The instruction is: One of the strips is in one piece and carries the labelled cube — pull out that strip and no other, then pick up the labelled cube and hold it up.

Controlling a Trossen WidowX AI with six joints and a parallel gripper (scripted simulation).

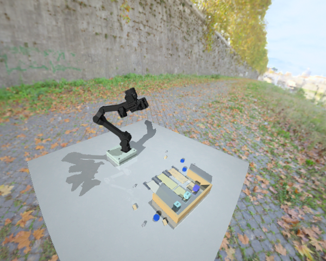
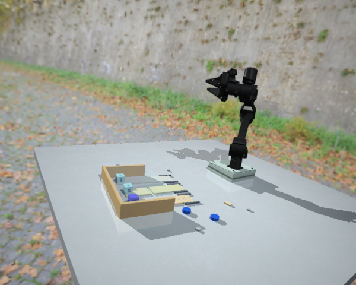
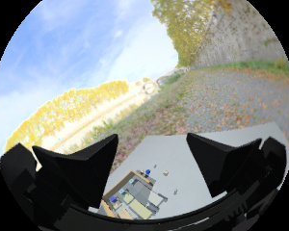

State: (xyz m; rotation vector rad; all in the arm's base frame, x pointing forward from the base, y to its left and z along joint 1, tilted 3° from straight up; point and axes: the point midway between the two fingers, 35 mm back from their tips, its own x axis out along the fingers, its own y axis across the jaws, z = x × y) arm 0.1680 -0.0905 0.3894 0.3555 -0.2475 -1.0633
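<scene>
My gripper is open and empty, high above the table. Three strips lie side by side: a pale one, a yellow-green one and a tan one. A gap crosses the yellow-green strip. The pale strip's far part is in shadow, so I cannot tell whether it is whole. One light-blue cube marked S is at the pale strip's far end, another at the yellow-green strip's. A purple cube is at the tan strip's.
A low wooden wall bounds three sides around the cubes; the strips stick out at its open side, with dark bars at their near ends. Blue discs, small tan blocks and grey bits lie around it.
</scene>
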